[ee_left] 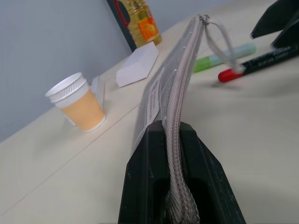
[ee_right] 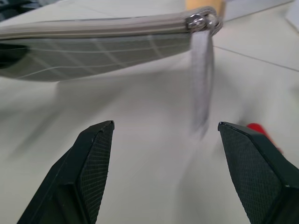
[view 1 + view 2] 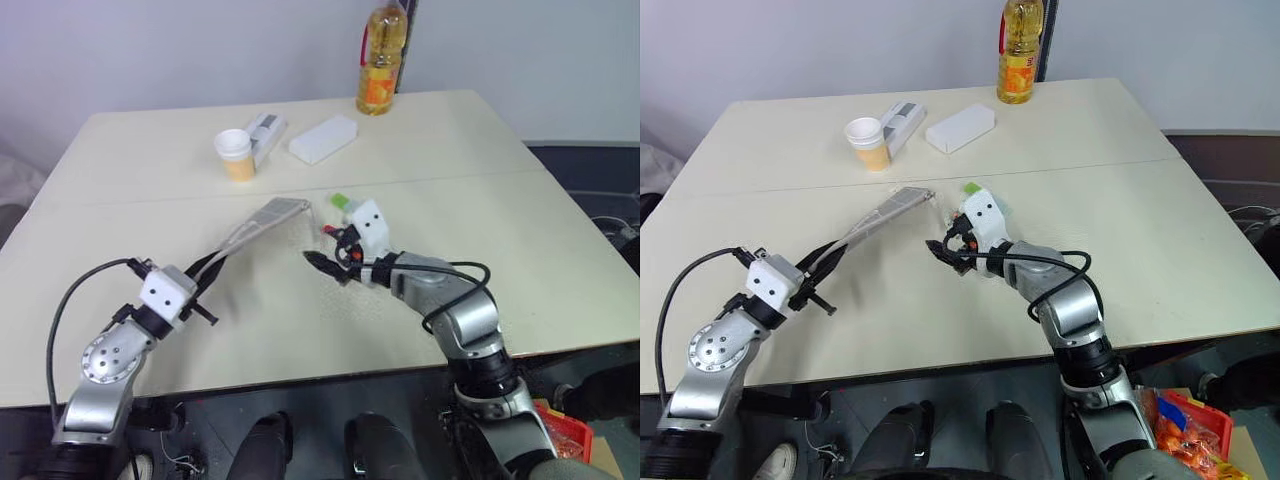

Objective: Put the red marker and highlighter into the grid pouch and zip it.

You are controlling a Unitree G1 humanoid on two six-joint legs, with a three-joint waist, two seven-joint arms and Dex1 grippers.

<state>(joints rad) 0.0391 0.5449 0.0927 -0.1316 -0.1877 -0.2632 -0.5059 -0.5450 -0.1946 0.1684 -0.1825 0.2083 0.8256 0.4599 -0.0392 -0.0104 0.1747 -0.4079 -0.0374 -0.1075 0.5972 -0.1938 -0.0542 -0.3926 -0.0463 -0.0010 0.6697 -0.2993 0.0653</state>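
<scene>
My left gripper (image 3: 203, 271) is shut on one end of the grid pouch (image 3: 262, 222), holding it slanted above the table with the zipper edge up. The zipper pull (image 2: 202, 21) sits at the pouch's far end, and its cord (image 2: 202, 79) hangs down. Just beyond that end, my right gripper (image 3: 326, 265) stands open with nothing between its fingers, facing the cord. The highlighter (image 1: 224, 55) with its green cap and the red marker (image 1: 252, 65) lie side by side on the table, partly hidden under my right wrist in the eye views.
A paper cup (image 3: 235, 155) stands at the back of the table with a grey-white box (image 3: 268, 130) behind it. A white box (image 3: 323, 138) lies to its right. An oil bottle (image 3: 382, 60) stands at the far edge. The table's front edge (image 3: 300, 385) runs just below my arms.
</scene>
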